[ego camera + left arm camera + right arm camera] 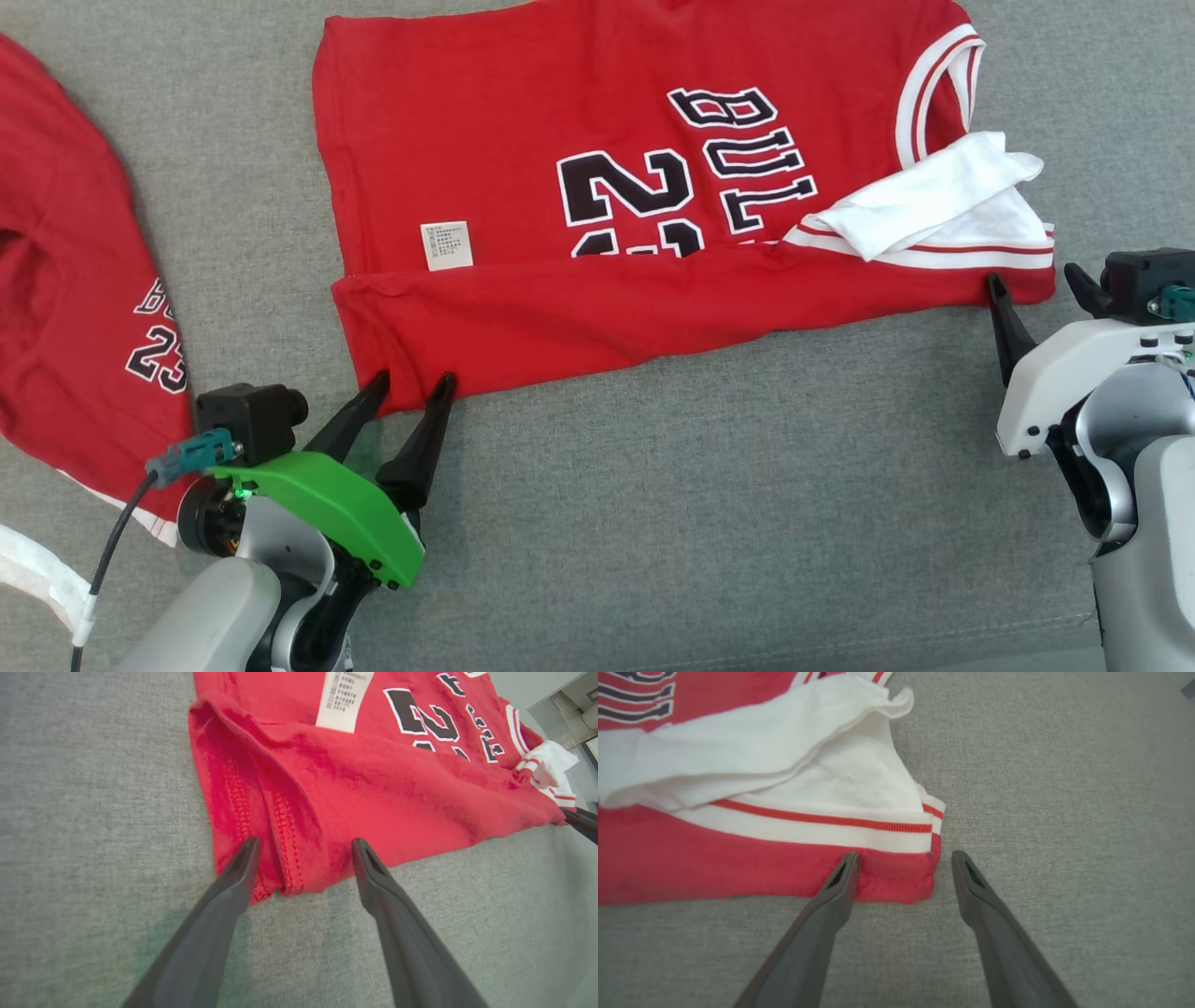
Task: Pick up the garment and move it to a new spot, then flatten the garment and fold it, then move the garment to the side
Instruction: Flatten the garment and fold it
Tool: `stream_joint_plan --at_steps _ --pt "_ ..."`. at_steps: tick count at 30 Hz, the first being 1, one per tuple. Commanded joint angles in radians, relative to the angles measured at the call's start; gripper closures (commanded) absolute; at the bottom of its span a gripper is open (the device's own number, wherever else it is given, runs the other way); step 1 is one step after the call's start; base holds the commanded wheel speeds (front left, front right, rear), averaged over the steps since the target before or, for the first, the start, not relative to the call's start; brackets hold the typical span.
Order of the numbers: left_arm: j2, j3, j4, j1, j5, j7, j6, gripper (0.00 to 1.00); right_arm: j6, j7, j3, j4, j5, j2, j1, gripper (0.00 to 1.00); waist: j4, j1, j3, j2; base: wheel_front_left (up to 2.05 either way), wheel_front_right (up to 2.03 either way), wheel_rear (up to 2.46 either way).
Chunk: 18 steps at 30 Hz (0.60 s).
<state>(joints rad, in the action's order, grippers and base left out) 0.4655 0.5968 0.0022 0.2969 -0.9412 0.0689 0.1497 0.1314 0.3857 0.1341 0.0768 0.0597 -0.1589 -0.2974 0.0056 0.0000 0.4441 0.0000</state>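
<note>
Fabric, grey and woven, fills the near ground. On it both tools stand spread wide, grasping nothing. The left tool straddles the garment's near hem corner. The right tool brackets its near corner at the striped trim. The red garment lies flat just beyond them, its long axis running left to right, hem toward the robot's left, its near edge folded over.

The left wrist view shows doubled hem stitching and the care label. The right wrist view shows the white sleeve cloth. A second red jersey lies far left.
</note>
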Motion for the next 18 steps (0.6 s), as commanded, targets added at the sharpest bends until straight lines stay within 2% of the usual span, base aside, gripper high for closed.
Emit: stream_joint_plan --at_steps 1,4,5,6,7,8,9,10,13,18 --pt "0.001 0.004 0.016 0.006 -0.008 0.001 -0.004 0.0 -0.001 0.004 0.0 0.009 0.004 -0.004 -0.009 0.0 0.002 0.0 0.0 0.0 0.0 0.0 0.0" --pt "0.001 0.007 0.037 0.009 -0.009 0.004 -0.007 0.0 -0.001 0.006 0.001 0.019 0.007 -0.002 -0.01 0.0 0.004 0.0 0.0 0.0 0.0 0.0 0.0" --pt "0.001 0.009 0.041 0.01 -0.008 0.006 -0.009 0.03 -0.001 0.008 0.001 0.023 0.008 -0.001 -0.01 0.0 0.005 0.0 0.001 0.0 0.0 0.0 0.0" --pt "0.001 0.01 0.047 0.011 -0.007 0.008 -0.012 0.42 -0.001 0.009 -0.002 0.029 0.009 -0.001 -0.012 0.0 0.005 0.0 0.002 0.0 0.0 0.0 0.0" --pt "0.001 0.011 0.052 0.012 -0.007 0.008 -0.014 0.77 -0.001 0.01 -0.004 0.035 0.009 0.0 -0.014 0.0 0.004 0.0 0.002 0.0 0.0 0.0 0.0" --pt "0.004 0.013 0.06 0.016 -0.004 0.008 -0.019 1.0 -0.001 0.016 -0.005 0.046 0.014 0.005 -0.017 0.24 0.003 0.0 0.002 0.0 0.0 0.0 0.0" --pt "0.007 0.015 0.066 0.017 -0.002 0.008 -0.025 1.0 -0.001 0.021 -0.008 0.055 0.019 0.006 -0.019 0.67 0.003 0.0 0.001 0.0 0.0 0.0 0.0" --pt "0.01 0.018 0.069 0.016 -0.003 0.01 -0.032 1.0 -0.001 0.022 -0.009 0.068 0.026 0.008 -0.024 1.0 0.001 0.0 -0.001 0.0 0.0 0.0 0.0" --pt "0.026 0.014 0.065 -0.001 -0.018 0.012 -0.054 1.0 -0.002 0.024 -0.005 0.097 0.04 -0.009 -0.029 1.0 0.002 0.0 -0.018 0.0 0.0 0.0 0.0" --pt "0.079 0.007 -0.003 -0.059 -0.076 0.031 -0.12 1.0 -0.002 0.036 0.015 0.082 0.119 -0.05 0.0 1.0 0.013 0.0 -0.069 0.0 0.0 0.0 0.0"
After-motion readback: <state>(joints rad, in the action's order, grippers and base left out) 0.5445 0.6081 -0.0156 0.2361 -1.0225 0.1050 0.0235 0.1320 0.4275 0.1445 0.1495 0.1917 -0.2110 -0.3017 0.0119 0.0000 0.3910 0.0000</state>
